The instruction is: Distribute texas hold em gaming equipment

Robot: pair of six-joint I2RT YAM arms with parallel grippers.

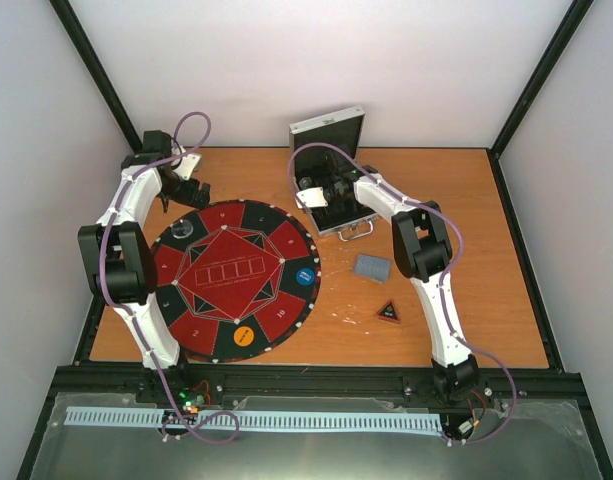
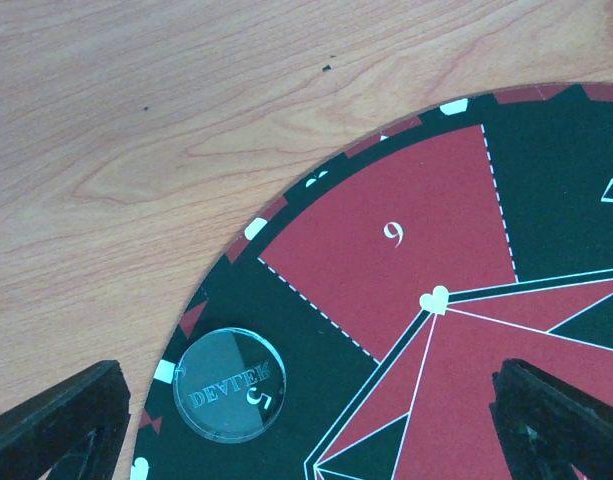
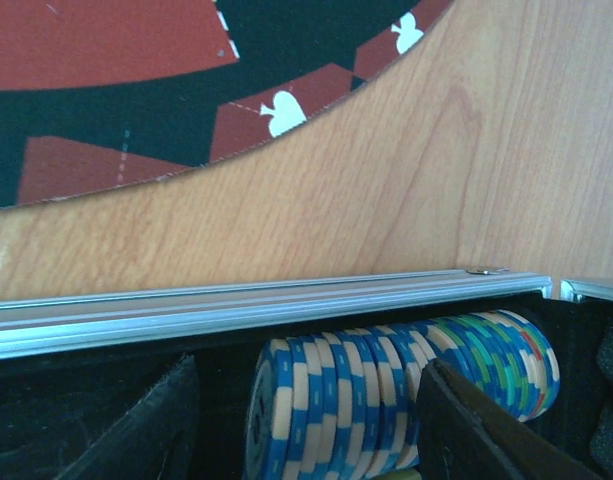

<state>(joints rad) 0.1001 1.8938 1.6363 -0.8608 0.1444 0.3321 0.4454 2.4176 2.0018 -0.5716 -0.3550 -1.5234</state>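
Observation:
A row of blue-and-cream poker chips (image 3: 336, 400) stands on edge inside the silver case (image 1: 331, 180), with green ones (image 3: 511, 360) at its right end. My right gripper (image 3: 306, 430) reaches into the case and is open around the blue chips. Its left finger (image 3: 136, 430) stands clear of the row's end and its right finger (image 3: 486, 430) is set against the row. My left gripper (image 2: 306, 430) hangs open over the mat's (image 2: 386, 230) edge. A clear dealer disc (image 2: 229, 385) lies just inside the left finger (image 2: 56, 420). Cards (image 1: 372, 267) and a triangle marker (image 1: 388, 313) lie on the table.
The round red-and-black mat (image 1: 231, 275) carries a blue disc (image 1: 304, 276) at its right rim and a yellow disc (image 1: 243, 336) at its front rim. The case's lid (image 1: 328, 128) stands upright at the back. Black frame posts border the table.

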